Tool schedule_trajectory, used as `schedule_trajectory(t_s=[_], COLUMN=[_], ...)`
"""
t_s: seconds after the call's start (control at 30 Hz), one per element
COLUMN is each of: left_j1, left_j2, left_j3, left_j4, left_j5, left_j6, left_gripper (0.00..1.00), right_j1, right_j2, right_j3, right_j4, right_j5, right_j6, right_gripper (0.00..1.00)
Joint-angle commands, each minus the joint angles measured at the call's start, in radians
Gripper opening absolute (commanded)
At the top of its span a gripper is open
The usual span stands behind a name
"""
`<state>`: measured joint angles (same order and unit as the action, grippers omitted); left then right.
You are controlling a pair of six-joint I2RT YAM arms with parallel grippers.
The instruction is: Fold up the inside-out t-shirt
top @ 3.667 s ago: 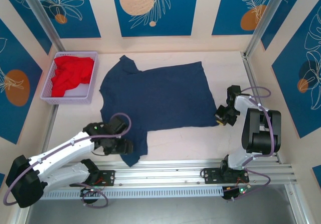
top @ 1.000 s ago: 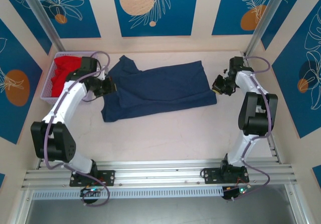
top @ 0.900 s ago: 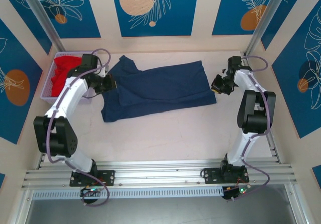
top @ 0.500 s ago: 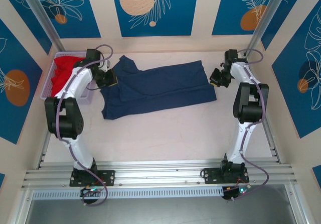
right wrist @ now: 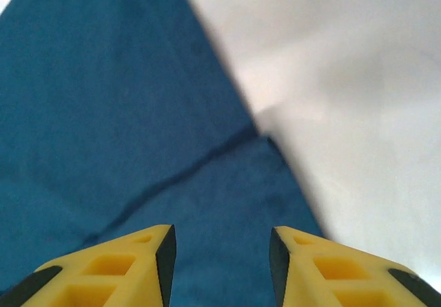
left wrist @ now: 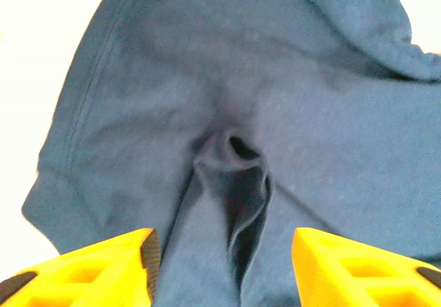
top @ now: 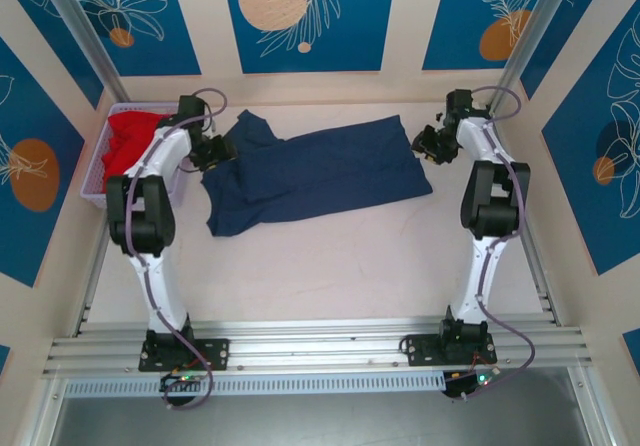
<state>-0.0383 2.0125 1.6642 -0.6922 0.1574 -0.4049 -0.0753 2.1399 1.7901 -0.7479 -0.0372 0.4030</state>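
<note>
The navy t-shirt (top: pixel 315 171) lies folded lengthwise into a long band across the far part of the table, one sleeve sticking up at its far left. My left gripper (top: pixel 220 151) hovers at the shirt's left end, jaws open, with a puckered ridge of cloth (left wrist: pixel 238 176) below them and nothing gripped. At the shirt's right end my right gripper (top: pixel 425 144) is open too, over the folded edge (right wrist: pixel 207 155) near the corner. In the right wrist view bare table (right wrist: pixel 344 80) shows to the right of the cloth.
A lilac basket (top: pixel 100 194) with a red garment (top: pixel 130 141) stands at the far left, just beside my left arm. Metal posts rise at the back corners. The near half of the table (top: pixel 330 266) is bare.
Both grippers carried the shirt's near edge to the far side, folding it in half. In the last half second both jaws opened and let the cloth go.
</note>
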Motion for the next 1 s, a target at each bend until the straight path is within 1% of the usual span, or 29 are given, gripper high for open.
schedule_trajectory(t_s=[0.0,0.07,0.13,0.23,0.37,0.47,0.63,0.73,0.83,0.97], left_j1=[-0.040,-0.090,-0.128,-0.149,-0.146,-0.140,-0.130,-0.130,-0.138,-0.175], left_j2=[-0.224,-0.324,-0.390,-0.451,-0.409,-0.367,-0.307,-0.284,-0.297,-0.382], left_j3=[-0.252,-0.422,-0.534,-0.658,-0.675,-0.672,-0.663,-0.684,-0.721,-0.792], left_j4=[0.140,0.242,0.285,0.350,0.299,0.294,0.278,0.266,0.264,0.230], left_j5=[0.006,0.051,0.066,0.064,-0.001,-0.045,-0.084,-0.090,-0.067,-0.088], left_j6=[-0.069,-0.105,-0.123,-0.131,-0.102,-0.089,-0.063,-0.043,-0.028,-0.018], left_gripper=[0.57,0.60,0.61,0.61,0.62,0.61,0.61,0.61,0.61,0.61], right_j1=[0.070,0.090,0.092,0.079,0.047,0.034,0.022,0.006,-0.001,-0.016], right_j2=[-0.182,-0.212,-0.196,-0.132,-0.036,-0.004,0.012,0.001,-0.037,-0.144], right_j3=[-0.213,-0.290,-0.304,-0.277,-0.226,-0.212,-0.211,-0.238,-0.299,-0.439], right_j4=[0.096,0.133,0.125,0.079,0.029,-0.005,-0.082,-0.109,-0.116,-0.100], right_j5=[-0.045,-0.071,-0.091,-0.044,-0.027,-0.020,0.087,0.149,0.183,0.243], right_j6=[0.008,0.014,0.012,-0.003,0.005,0.013,0.003,-0.006,-0.012,0.000], right_gripper=[0.43,0.43,0.42,0.40,0.36,0.34,0.29,0.27,0.27,0.26])
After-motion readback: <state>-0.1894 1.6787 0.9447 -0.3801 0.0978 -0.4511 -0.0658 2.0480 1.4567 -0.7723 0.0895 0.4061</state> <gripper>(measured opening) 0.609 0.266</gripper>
